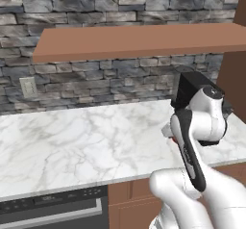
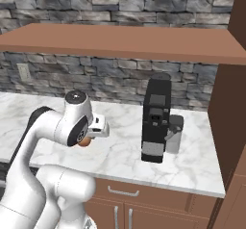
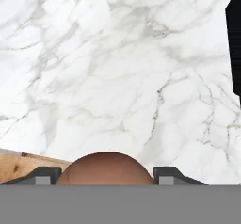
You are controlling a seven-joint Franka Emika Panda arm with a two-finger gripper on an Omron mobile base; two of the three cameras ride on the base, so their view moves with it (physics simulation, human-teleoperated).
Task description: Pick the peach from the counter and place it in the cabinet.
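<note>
The peach [image 3: 106, 169], round and orange-red, sits between the two dark finger tips of my gripper [image 3: 107, 176], which press on its sides; the gripper is shut on it. From the right base view the peach [image 2: 85, 142] peeks out under my white hand [image 2: 98, 127], just above the white marble counter [image 2: 125, 151] near its front edge. The veined counter [image 3: 117, 53] spreads out beyond the fruit in the hand view. The reddish-brown cabinet [image 1: 134, 40] hangs overhead as a long flat board [image 2: 120, 43] above the counter [image 1: 72, 136].
A black coffee machine [image 2: 156, 120] stands on the counter right of my hand, also seen as a dark coffee machine edge [image 3: 234, 39]. A tall brown side panel [image 2: 228, 117] bounds the right. Stone wall with an outlet [image 1: 29, 87] behind; drawer fronts [image 2: 125, 194] below.
</note>
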